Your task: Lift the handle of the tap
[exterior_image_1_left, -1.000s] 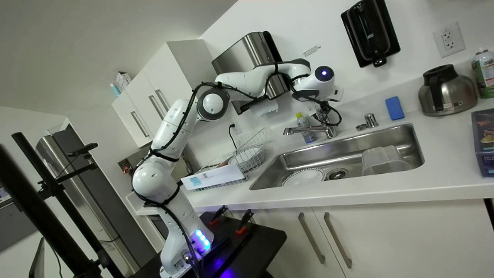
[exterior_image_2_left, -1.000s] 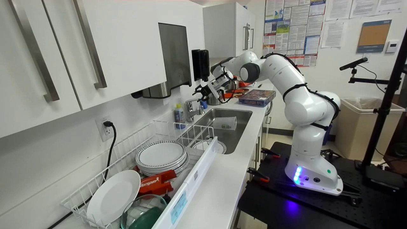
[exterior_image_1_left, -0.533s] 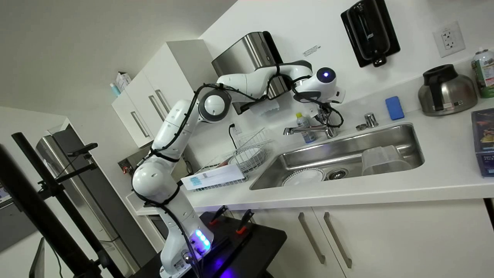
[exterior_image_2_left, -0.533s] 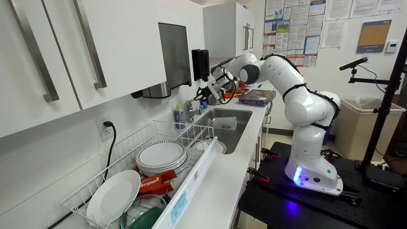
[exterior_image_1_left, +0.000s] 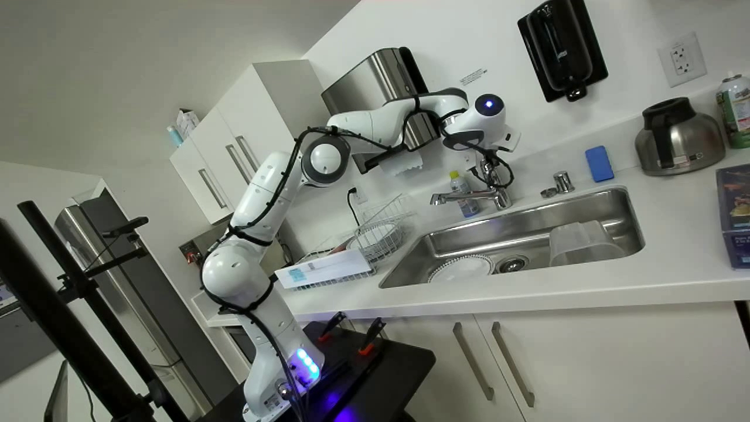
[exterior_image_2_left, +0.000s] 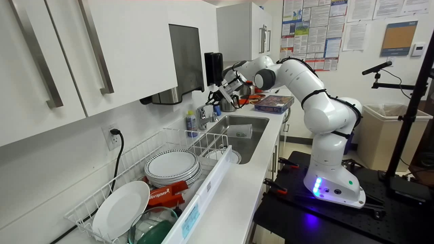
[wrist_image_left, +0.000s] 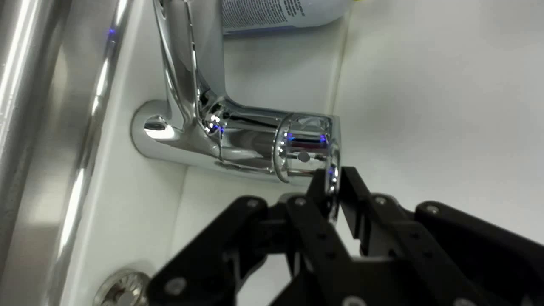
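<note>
The chrome tap (wrist_image_left: pixel 250 138) stands at the back of the sink, and its body (exterior_image_2_left: pixel 203 121) shows in an exterior view. From its top comes the slim handle (wrist_image_left: pixel 334 163), seen edge-on in the wrist view. My gripper (wrist_image_left: pixel 332 180) is shut on this handle, one black finger on each side of it. The lever's far end sits between the fingers and is partly covered by them. In an exterior view the handle (exterior_image_2_left: pixel 202 106) slants upward toward my gripper (exterior_image_2_left: pixel 208 102). Cable and wrist hide most of the grip in an exterior view.
A bottle (exterior_image_2_left: pixel 191 123) stands close beside the tap. The steel sink (exterior_image_1_left: pixel 527 225) holds a plate (exterior_image_1_left: pixel 462 269) and a clear container (exterior_image_1_left: pixel 586 243). Nearby are a small chrome fixture (exterior_image_1_left: pixel 563 182) and a blue sponge (exterior_image_1_left: pixel 599 164). A black dispenser (exterior_image_2_left: pixel 213 69) hangs on the wall.
My gripper stood open at the tap, then shut on the handle. The hand has not yet lifted the handle.
</note>
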`<act>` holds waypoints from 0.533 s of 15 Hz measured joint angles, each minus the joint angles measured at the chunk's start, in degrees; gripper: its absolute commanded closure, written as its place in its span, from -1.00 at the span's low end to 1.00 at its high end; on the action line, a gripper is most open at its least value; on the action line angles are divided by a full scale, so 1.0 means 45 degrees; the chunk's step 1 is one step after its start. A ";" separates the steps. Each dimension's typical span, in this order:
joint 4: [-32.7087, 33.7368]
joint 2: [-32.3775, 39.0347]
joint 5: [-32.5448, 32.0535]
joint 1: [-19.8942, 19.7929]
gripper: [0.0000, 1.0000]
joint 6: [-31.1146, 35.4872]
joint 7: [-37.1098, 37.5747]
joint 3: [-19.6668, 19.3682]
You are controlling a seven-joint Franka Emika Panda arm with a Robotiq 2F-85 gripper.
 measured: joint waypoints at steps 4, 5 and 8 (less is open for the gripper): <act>0.0365 -0.0018 -0.0804 0.0517 0.94 0.0178 0.1650 -0.0511; 0.0448 -0.0017 -0.0987 0.0634 0.94 0.0207 0.1982 -0.0637; 0.0613 -0.0015 -0.1343 0.0899 0.94 0.0254 0.2795 -0.0923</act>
